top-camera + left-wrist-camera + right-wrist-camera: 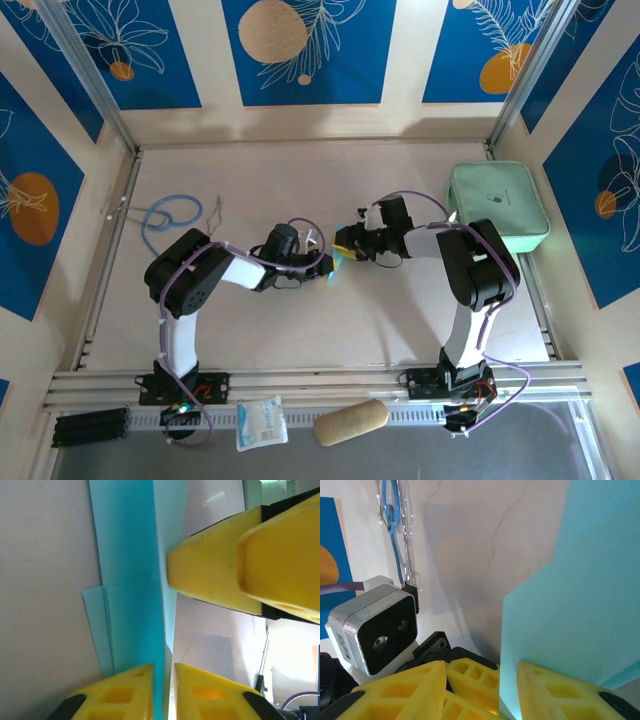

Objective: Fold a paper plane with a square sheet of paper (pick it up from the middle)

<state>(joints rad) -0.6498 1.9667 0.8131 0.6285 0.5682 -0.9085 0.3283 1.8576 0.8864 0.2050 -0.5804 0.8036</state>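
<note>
Left wrist | square sheet of paper (135,580) part-folded, more folds left | left tool (164,672) part open around it | right tool (482,667) grip unclear

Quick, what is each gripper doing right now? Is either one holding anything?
Left gripper: part open, jaws around the folded blue paper.
Right gripper: open, jaws either side of the same paper, not clamped on it.

Mint-green case (497,207) right, blue cord loop (168,215) left, white packet (261,422) and tan, possibly foam, roll (350,423) in front
</note>
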